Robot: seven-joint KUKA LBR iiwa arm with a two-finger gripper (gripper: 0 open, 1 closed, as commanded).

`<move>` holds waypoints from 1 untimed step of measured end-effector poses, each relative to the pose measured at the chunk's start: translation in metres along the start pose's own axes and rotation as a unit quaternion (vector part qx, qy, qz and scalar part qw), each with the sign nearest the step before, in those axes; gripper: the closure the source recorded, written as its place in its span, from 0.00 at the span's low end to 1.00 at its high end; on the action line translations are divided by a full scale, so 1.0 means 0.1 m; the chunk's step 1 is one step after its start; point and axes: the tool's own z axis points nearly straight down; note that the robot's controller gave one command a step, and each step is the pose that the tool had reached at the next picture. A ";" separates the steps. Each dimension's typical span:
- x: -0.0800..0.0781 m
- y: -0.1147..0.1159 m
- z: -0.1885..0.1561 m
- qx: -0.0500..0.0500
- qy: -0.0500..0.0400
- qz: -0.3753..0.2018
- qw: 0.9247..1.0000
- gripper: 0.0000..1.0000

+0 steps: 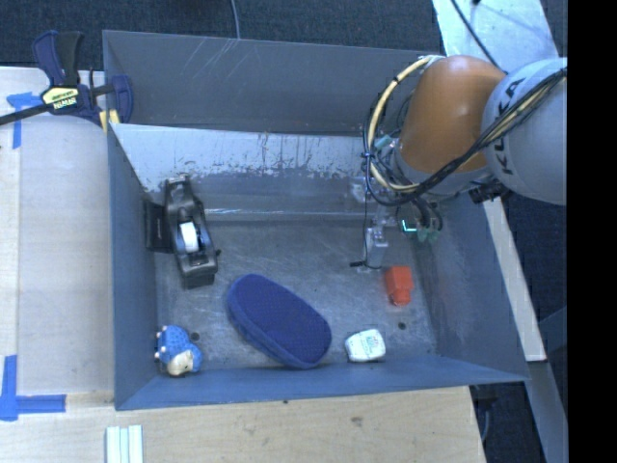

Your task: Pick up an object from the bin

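Note:
My gripper (370,257) hangs low over the right part of the bin floor, under the arm's orange cover. Just to its lower right lies a small orange-red block (398,285), apart from the gripper. A white rounded thing (365,345) with a label rests near the front wall, below the gripper. A dark blue oval case (278,319) lies on the floor to the gripper's lower left.
A black tape dispenser (188,231) stands against the left wall. A small blue and white toy figure (177,350) sits in the front left corner. Bare floor stretches between the dispenser and the gripper.

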 end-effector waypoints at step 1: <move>0.18 -0.61 0.53 0.000 -0.002 -0.256 0.967 0.00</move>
